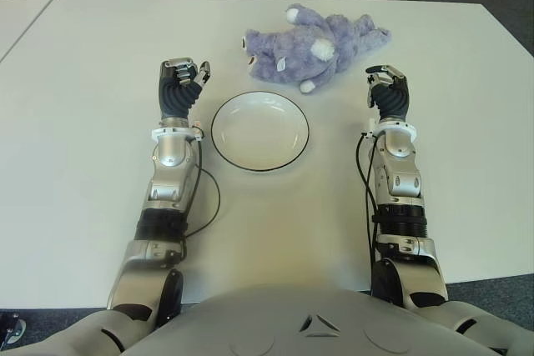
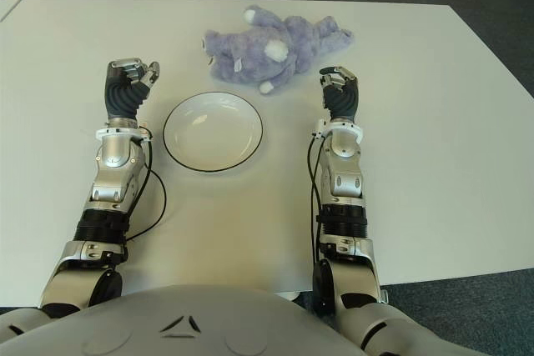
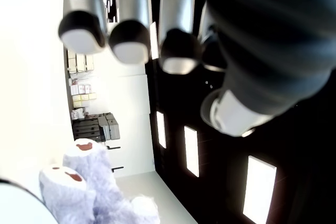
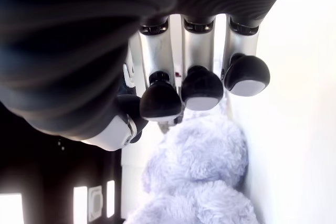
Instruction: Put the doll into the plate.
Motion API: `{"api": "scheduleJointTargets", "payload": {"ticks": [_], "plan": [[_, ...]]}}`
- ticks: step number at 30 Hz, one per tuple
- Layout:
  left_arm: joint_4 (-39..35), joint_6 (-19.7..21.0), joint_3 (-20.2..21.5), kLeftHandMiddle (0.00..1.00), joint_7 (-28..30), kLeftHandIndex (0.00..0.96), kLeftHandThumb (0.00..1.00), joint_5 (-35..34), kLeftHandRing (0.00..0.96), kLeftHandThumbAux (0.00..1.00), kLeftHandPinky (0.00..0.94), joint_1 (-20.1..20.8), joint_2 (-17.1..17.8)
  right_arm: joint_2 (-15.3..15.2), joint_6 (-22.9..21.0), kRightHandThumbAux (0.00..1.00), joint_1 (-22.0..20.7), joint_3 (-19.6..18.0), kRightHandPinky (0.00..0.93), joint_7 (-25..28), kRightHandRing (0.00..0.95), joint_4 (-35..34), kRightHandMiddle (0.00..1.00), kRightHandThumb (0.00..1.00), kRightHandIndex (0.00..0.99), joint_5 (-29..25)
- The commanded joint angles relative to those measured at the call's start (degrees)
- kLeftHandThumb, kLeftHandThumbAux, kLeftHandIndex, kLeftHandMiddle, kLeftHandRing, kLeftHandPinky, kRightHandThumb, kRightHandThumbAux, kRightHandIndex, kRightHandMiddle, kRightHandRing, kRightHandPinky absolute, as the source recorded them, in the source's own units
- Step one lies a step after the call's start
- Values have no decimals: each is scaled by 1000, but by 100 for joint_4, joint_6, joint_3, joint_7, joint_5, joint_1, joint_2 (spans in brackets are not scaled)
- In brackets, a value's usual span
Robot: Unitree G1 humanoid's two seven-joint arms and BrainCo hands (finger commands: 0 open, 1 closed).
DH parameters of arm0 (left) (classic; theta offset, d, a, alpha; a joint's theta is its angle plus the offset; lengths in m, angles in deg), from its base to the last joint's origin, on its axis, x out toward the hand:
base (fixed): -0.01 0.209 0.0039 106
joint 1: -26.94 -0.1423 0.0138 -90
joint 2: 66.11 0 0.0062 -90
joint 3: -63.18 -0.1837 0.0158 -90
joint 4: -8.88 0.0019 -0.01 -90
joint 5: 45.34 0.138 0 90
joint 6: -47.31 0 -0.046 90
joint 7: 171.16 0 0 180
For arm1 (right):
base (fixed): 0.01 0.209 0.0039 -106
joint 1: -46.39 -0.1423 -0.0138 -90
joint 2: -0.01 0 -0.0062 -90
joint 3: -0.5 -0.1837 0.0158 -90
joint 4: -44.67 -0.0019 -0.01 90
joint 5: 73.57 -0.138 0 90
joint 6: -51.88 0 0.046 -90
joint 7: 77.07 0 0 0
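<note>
Right hand (image 1: 385, 81): fingers loosely curled, empty, beside purple plush doll (image 1: 317, 43). Doll lies crosswise beyond plate (image 1: 259, 131), feet toward left hand (image 1: 184, 77), likewise relaxed, empty.

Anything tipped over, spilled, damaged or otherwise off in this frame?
Nothing stands out. The purple doll lies on its side on the white table, just beyond the empty plate. The left hand shows left of the plate and the right hand near the doll; both hold nothing.

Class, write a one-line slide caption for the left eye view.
Purple doll lies on the table beyond the empty plate, flanked by left hand and right hand, both holding nothing.
</note>
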Motion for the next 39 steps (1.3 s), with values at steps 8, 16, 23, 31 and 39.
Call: {"api": "scheduleJointTargets", "payload": {"ticks": [8,16,23,31,39], "plan": [[322,33,-57,890,-75,812,480,51,897,768,893,-709,-283,66,-137,712,62,622,878,-996,870,-365,881,721,441,1449],[363,20,-62,890,-96,811,484,78,898,764,892,-675,-272,-138,-138,712,118,986,870,-1246,867,-473,876,722,441,2362],[471,-2,-57,894,-7,828,450,48,899,781,886,-614,-229,-340,-337,712,-4,1221,865,-1298,860,-552,869,723,441,3083],[607,-115,-60,894,-4,828,455,44,899,781,890,-562,-238,-565,-448,711,-137,1427,844,-1116,847,-597,858,721,442,3543],[689,-199,-52,893,-2,825,472,28,899,770,893,-532,-241,-993,108,710,-189,1617,847,-800,841,-626,853,724,442,3625]]}}
